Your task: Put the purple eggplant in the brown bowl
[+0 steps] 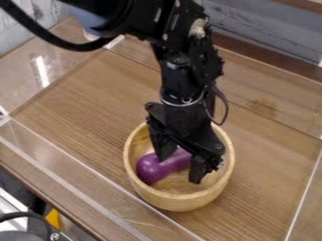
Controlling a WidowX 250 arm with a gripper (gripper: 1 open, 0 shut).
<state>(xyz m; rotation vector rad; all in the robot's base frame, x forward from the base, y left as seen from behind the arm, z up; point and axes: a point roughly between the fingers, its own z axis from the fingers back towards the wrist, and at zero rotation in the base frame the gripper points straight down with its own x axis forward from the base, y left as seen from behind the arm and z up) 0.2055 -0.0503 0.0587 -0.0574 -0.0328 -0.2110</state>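
Resting inside bowl (217, 193): one purple eggplant (161, 167), lying on the bowl floor. Claw (183, 162) pointing down over it, fingers spread, straddling the eggplant. Bowl on wooden table (88, 104).

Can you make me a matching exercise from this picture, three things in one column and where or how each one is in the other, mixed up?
Column one:
1. small glossy purple eggplant
2. large round light-brown wooden bowl
3. black gripper

Column two:
A. standing on the wood-grain table
B. pointing down with jaws open, astride the eggplant
C. lying inside the bowl

Pairs: 1-C, 2-A, 3-B
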